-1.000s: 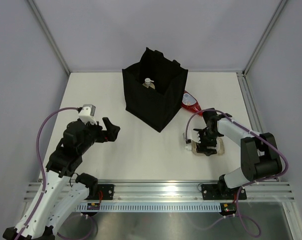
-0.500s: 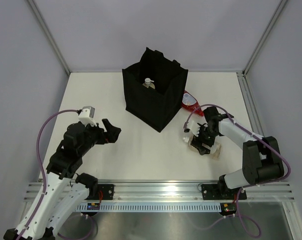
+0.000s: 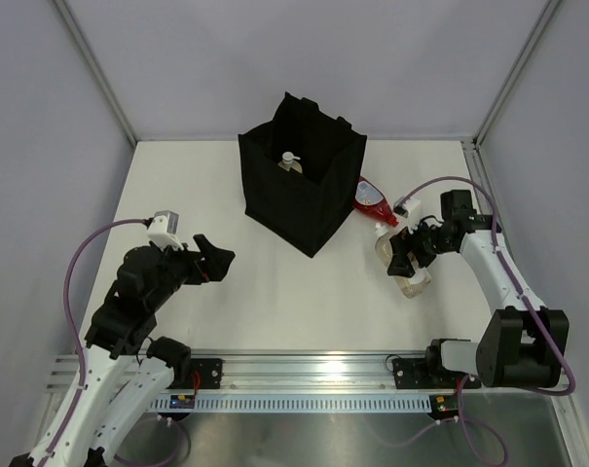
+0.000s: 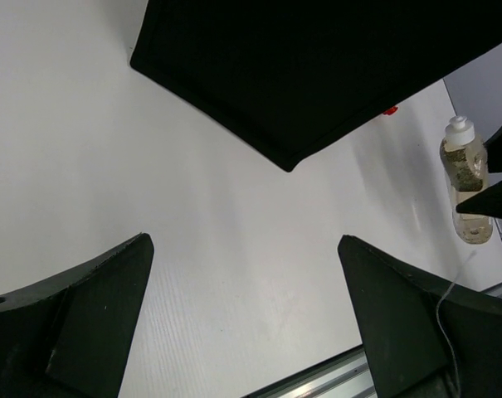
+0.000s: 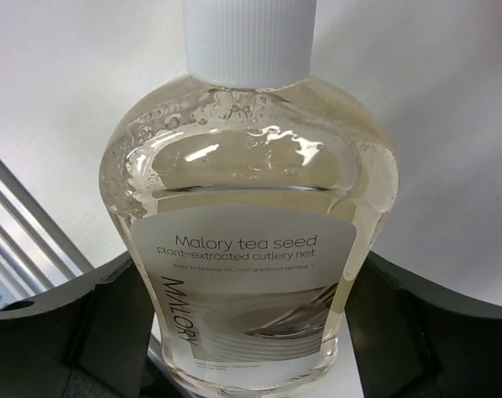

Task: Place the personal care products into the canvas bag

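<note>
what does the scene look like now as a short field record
bag: black, upright, top open
in bag: small bottle showing
left tool: open, empty
right tool: shut on white-capped bottle, on the bag's right-arm side
table: red bottle lying beside the bag, on the right arm's side

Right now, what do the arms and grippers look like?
The left arm and right arm: white links, black joints, a purple cable looping along each. The left gripper and right gripper have black, wedge-shaped fingers. Small white camera module at each wrist.
</note>
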`<state>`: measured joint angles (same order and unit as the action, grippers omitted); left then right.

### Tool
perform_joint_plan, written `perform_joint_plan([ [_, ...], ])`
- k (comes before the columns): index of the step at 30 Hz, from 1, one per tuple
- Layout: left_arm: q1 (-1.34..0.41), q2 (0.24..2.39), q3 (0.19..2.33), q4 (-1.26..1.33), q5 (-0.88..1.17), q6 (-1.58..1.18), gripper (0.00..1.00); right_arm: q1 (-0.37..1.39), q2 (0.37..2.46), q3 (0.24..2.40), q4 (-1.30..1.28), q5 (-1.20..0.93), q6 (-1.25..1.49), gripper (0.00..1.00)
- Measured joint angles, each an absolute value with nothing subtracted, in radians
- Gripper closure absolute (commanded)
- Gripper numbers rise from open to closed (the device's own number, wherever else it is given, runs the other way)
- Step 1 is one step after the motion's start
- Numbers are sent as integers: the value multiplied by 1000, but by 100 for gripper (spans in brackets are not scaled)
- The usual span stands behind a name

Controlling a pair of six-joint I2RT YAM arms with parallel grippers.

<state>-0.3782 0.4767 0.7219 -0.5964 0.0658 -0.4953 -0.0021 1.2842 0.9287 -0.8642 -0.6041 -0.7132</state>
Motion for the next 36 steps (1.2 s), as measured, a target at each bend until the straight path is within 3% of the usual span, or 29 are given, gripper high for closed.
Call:
perform_joint_plan([
  [8,-378,477,718,-598,68,-499,1,-26,1245,1113,-921,-711,-540,100],
  [15,-378,483,720,-604,74,-499,1,-6,1314,1492,-909,-751,-338,100],
  [28,-378,467,759,-653,88,-504,1,358,1897,2440,-839,-452,-129,100],
  [36,-378,435,715,-635,100,-526,1,492,2087,2451,-657,-252,-43,100],
])
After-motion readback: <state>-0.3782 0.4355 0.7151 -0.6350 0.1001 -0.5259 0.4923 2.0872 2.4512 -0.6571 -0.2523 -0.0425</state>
